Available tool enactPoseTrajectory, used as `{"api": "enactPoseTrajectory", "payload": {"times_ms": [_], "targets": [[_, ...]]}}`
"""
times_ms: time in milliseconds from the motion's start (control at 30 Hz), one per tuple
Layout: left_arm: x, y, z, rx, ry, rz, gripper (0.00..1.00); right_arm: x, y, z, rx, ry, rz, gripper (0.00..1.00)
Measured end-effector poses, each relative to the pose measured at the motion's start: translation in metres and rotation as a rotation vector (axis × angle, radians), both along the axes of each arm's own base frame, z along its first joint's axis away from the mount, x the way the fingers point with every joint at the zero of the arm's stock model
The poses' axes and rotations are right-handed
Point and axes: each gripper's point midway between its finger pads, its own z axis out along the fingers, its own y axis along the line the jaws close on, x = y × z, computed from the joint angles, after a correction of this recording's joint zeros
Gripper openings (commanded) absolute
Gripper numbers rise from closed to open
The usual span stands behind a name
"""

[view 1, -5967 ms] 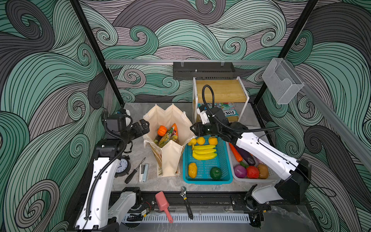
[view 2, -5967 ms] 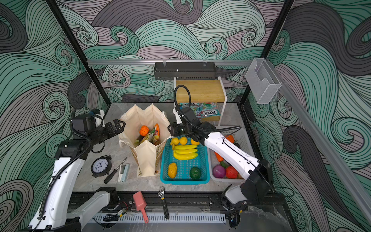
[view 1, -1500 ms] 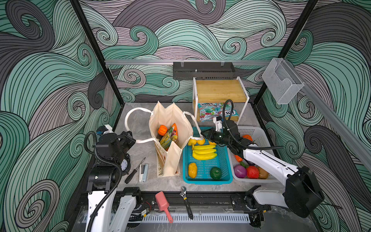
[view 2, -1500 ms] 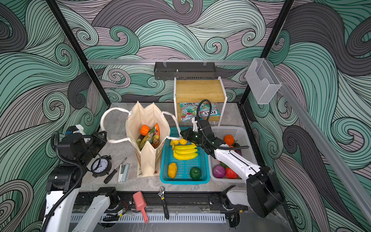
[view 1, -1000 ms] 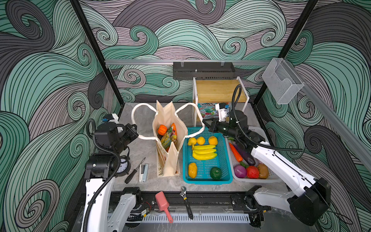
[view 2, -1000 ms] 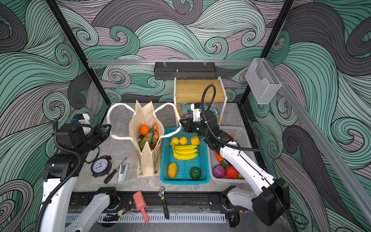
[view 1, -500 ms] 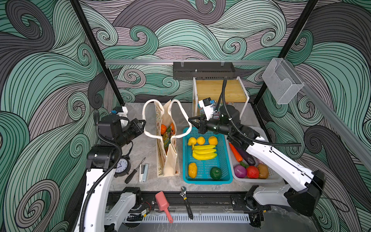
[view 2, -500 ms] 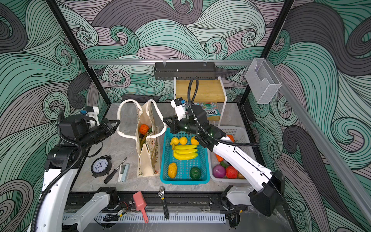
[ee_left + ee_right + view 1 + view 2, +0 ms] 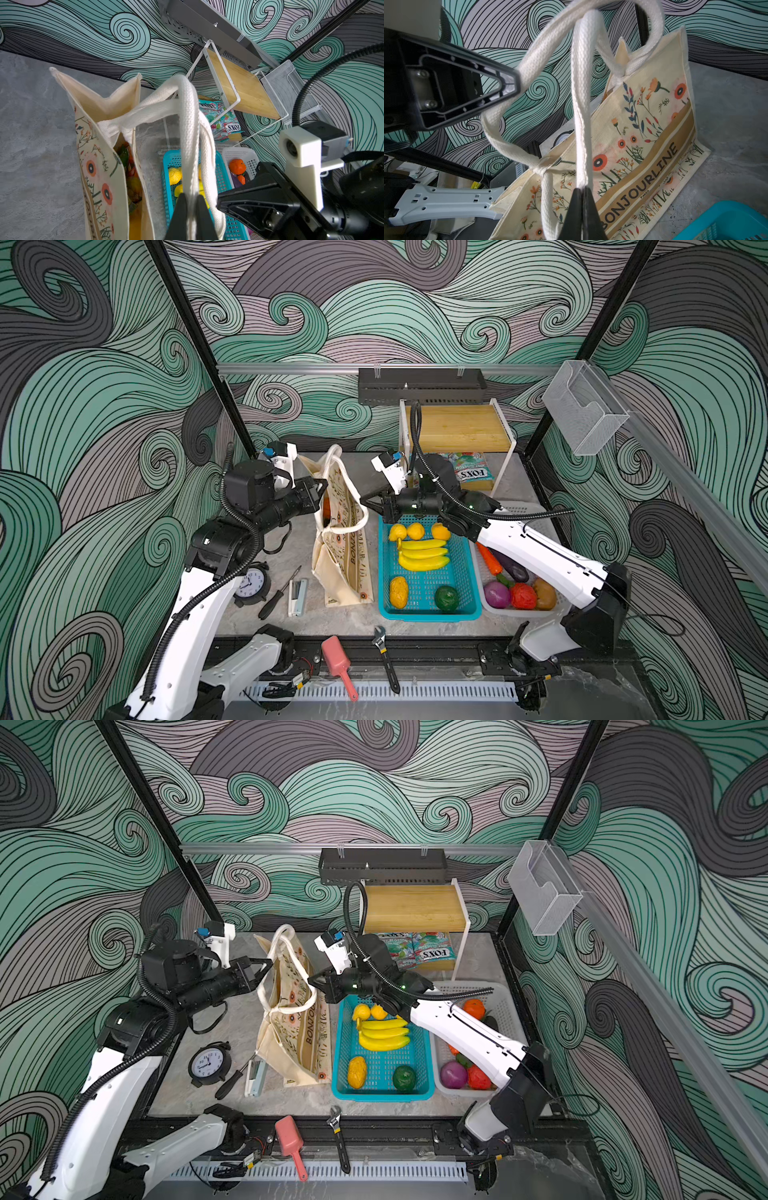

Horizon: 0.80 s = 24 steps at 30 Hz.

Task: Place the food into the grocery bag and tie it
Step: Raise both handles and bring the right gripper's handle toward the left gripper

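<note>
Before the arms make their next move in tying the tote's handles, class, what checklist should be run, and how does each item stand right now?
1. Left gripper shut on first white rope handle: ok.
2. Right gripper shut on second white rope handle: ok.
3. Handles crossed above the cream floral canvas tote: ok.
4. Plastic toy food inside tote: ok.
5. Knot pulled tight: not ok, handles loosely crossed.
6. Tote standing on grey table: ok.
</note>
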Motion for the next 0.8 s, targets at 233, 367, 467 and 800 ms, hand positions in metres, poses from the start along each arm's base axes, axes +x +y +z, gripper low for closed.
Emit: {"api": "enactPoseTrajectory", "payload": {"times_ms": [233,367,467,800], "targets": [[-0.001,-0.019,-0.002,0.073,0.013,-0.08,0.0,0.014,0.004,0.0,-0.043,0.02,-0.056,0.0],[-0.006,-0.035,-0.007,0.101,0.02,-0.154,0.0,0.02,0.012,0.009,-0.034,0.021,-0.057,0.0],[-0.011,-0.043,-0.011,0.114,0.029,-0.191,0.0,0.023,0.015,0.01,-0.03,0.024,-0.057,0.0],[-0.007,-0.031,-0.022,0.191,0.057,-0.137,0.16,0.024,0.013,0.004,-0.047,0.035,-0.066,0.0]]}}
